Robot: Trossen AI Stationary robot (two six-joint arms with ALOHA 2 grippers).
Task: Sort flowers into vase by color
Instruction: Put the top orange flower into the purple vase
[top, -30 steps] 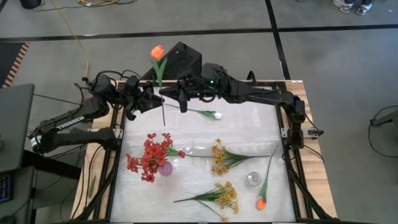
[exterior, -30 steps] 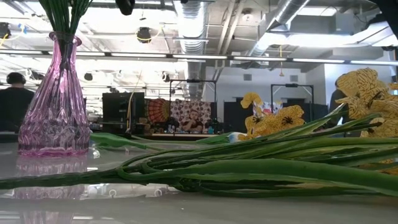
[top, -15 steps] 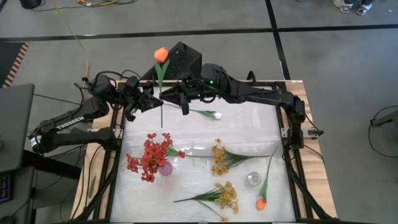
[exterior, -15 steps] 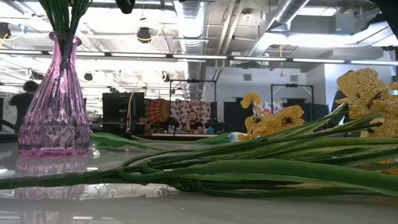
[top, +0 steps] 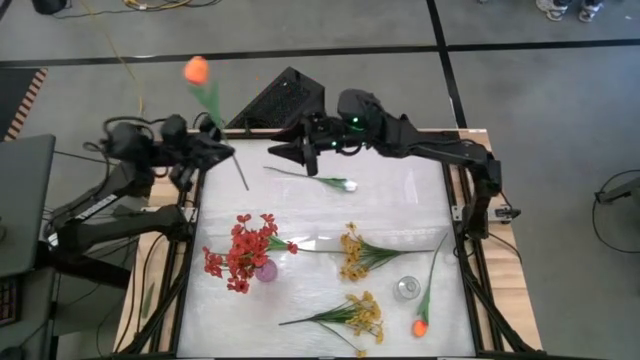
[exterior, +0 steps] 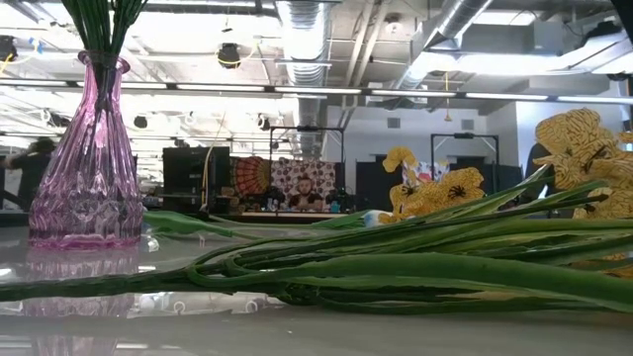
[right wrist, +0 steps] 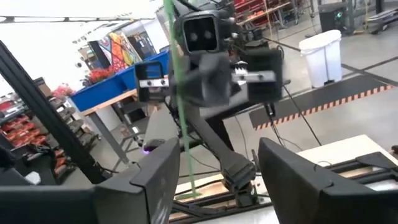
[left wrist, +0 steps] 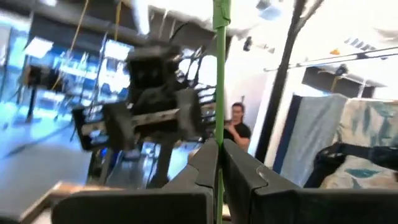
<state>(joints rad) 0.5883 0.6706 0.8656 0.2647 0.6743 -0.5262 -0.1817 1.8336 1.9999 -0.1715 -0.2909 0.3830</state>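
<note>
An orange tulip (top: 196, 70) on a long green stem stands off the table's far left corner, with my left gripper (top: 224, 150) shut on the stem. My right gripper (top: 280, 153) is open just to the right of it, its fingers pointing at the stem (right wrist: 180, 106) with nothing between them. Red flowers (top: 240, 248) stand in the purple vase (exterior: 84, 158). A white bud flower (top: 312, 179), two yellow sprays (top: 355, 255) (top: 360, 315) and a second orange tulip (top: 420, 325) lie flat on the table. My left gripper pinches the tulip's stem (left wrist: 219, 134) between its two fingers, in the stem's lower half. The fingers lie across the stem, coming level from the table's left. The tulip is lifted clear and tilted, blossom up and to the left, with its cut end (top: 246, 186) hanging below the fingers.
A clear glass vase (top: 406, 289) stands near the right edge beside the lying tulip. A black box (top: 285, 95) sits behind the table's far edge. Green stems (exterior: 396, 267) lie across the front of the low view.
My right gripper has opened, let go of the tulip's stem and drawn back a little toward the table's right. My left gripper has carried the tulip toward the table's left edge; the tulip has tipped, its blossom now leaning left.
</note>
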